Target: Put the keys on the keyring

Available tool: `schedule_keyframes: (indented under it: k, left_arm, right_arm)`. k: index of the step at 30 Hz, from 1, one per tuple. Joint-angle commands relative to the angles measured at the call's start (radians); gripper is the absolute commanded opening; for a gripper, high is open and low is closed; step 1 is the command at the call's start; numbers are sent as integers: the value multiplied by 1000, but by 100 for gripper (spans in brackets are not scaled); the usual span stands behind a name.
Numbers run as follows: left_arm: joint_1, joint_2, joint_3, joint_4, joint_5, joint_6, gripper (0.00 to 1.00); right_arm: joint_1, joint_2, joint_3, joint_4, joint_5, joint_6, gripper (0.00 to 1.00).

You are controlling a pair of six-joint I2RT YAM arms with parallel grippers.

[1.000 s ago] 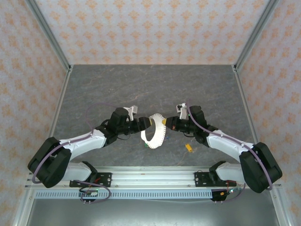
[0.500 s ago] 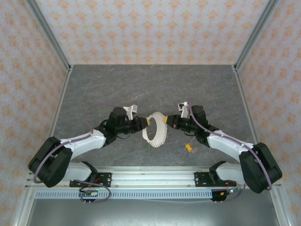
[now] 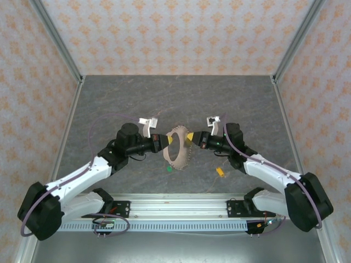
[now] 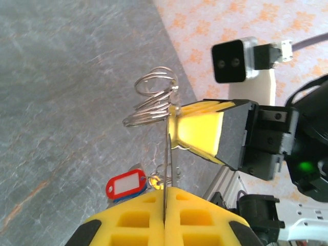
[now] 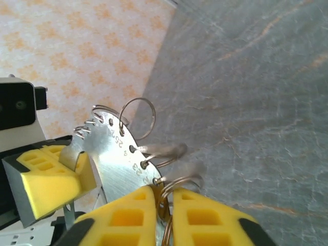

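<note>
**Top external view.** The left gripper (image 3: 164,141) and the right gripper (image 3: 190,137) are meeting nose to nose near the middle of the grey marbled table (image 3: 137,98). Between them is hanging the keyring (image 3: 179,162), a thin grey-brown metal loop fringed with small wire rings. The left gripper is sitting at the loop's 9 o'clock and the right gripper at its 2 o'clock. A tiny green-headed key (image 3: 169,169) is lying on the table at the loop's 6 o'clock. A yellow-headed key (image 3: 220,172) is lying at its 4 o'clock, close by the right arm.

**Left wrist view.** The left gripper's yellow fingers (image 4: 138,220) are pressing together on the keyring. The keyring is showing edge-on here, as a thin line running up to 12 o'clock. A red-headed key with a white label (image 4: 125,184) is hanging from a small ring at the fingertips' 10 o'clock. A cluster of silver wire rings (image 4: 154,97) is standing out at the top. The right gripper's yellow pads (image 4: 205,136) are touching the keyring from 2 o'clock.

**Right wrist view.** The right gripper's yellow fingers (image 5: 128,218) are standing a narrow slit apart, with a brass-coloured wire ring (image 5: 177,183) running into the slit. Whether they are gripping it I cannot tell. The keyring's flat, hole-punched face is stretching away to 11 o'clock. The left gripper's pad (image 5: 43,179) is pinching the keyring at 9 o'clock.
</note>
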Motion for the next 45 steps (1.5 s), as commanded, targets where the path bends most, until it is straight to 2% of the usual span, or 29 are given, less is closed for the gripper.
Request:
schedule_keyframes:
  k: [1,7,11,15,19,21,23,26,29,34,40,45]
  left_arm:
    - [3,-60,57,-82,-47,129,0]
    - [2,-126,185,-296,-46,336,0]
    - [2,-130,327,-523,-38,540,0]
    - [2,-87,485,-716,-13,675,0]
    - [2,-3,665,-895,20,780,0]
    - [2,66,768,-1015,2,842,0]
    - [3,156,879,-1154,-84,887,0]
    - [0,273,1040,-1309,-109,932,0]
    - [-15,305,1104,-1321,-68,942,0]
    - [-38,328,1189,-1353,-74,961,0]
    - [-68,371,1296,-1433,-94,982,0]
    - [-89,389,1343,-1456,-116,988,0]
  right_arm:
    - [-8,-56,-21,10,38,-50,21]
    - [-9,-225,-36,-74,122,-193,36]
    - [-4,-370,-92,-32,168,-320,35]
    - [19,-494,-119,-47,164,-494,32]
    - [102,-543,-93,-135,178,-681,29]
    - [172,-542,-72,-184,218,-790,26]
    - [265,-531,-60,-213,315,-895,25]
    - [390,-496,-53,-198,455,-1012,25]
    - [497,-440,-60,-124,581,-1113,25]
    - [640,-319,-71,38,739,-1261,23]
    - [714,-187,-83,248,835,-1309,23]
    - [718,-153,-88,324,828,-1285,23]
